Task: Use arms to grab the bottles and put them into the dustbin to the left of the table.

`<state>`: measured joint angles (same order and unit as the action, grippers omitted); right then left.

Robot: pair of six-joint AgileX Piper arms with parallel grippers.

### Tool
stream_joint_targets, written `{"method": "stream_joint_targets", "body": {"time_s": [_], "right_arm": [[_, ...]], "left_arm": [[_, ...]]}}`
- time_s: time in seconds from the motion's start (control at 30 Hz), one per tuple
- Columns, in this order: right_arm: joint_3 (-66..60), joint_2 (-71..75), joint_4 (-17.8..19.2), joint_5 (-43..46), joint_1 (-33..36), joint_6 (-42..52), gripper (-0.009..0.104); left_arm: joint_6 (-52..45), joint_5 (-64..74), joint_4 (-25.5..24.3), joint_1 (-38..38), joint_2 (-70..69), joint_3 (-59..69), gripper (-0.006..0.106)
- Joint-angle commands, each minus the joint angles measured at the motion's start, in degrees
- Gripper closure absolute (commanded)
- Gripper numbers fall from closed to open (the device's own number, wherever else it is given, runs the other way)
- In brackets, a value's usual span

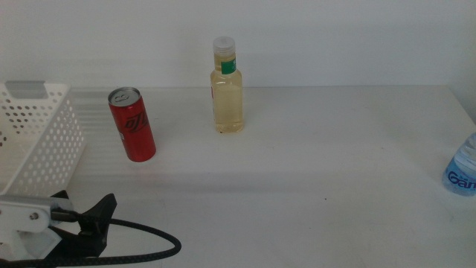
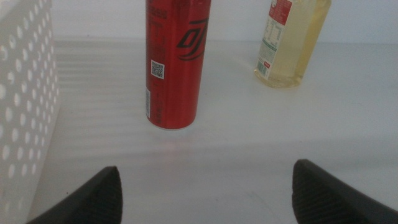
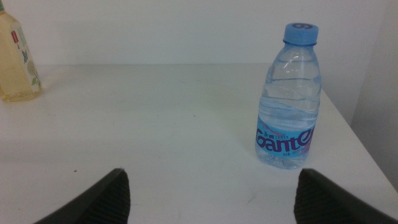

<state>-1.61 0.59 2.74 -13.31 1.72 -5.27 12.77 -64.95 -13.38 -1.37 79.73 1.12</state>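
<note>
Both grippers low over the surface (image 1: 335, 171), jaws spread, nothing held.

You have the left gripper (image 2: 205, 190) facing the upright glossy red soda can (image 2: 176, 62), perforated white plastic basket (image 1: 33, 138) beside it, yellowish-liquid bottle (image 1: 227, 88) behind; the right gripper (image 3: 208, 196) faces the ribbed clear blue-capped water bottle (image 3: 288, 99) near the surface's right edge.

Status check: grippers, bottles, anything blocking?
Left gripper open, facing red can. Right gripper open, facing water bottle. Yellow bottle upright mid-table. Dustbin empty-looking; nothing blocking.
</note>
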Motion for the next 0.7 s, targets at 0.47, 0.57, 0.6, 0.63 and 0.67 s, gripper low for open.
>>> {"method": "stream_joint_targets", "body": {"time_s": [0.47,0.57,0.6,0.63,0.67], "right_arm": [[0.4,1.5,0.6,4.0,-0.4,0.6,0.02],[0.4,1.5,0.6,4.0,-0.4,0.6,0.02],[0.4,1.5,0.6,4.0,-0.4,0.6,0.02],[0.4,1.5,0.6,4.0,-0.4,0.6,0.02],[0.4,1.5,0.6,4.0,-0.4,0.6,0.02]], "left_arm": [[0.9,-10.0,-4.0,-0.2,7.8,-2.5,0.01],[0.9,-7.8,-4.1,-0.2,8.6,-4.9,0.011],[0.9,-6.8,-4.1,-0.2,8.6,-5.7,0.011],[0.9,-5.6,-4.3,-0.2,8.6,-6.6,0.012],[1.2,-4.5,-4.4,-0.2,8.6,-7.6,0.012]]}}
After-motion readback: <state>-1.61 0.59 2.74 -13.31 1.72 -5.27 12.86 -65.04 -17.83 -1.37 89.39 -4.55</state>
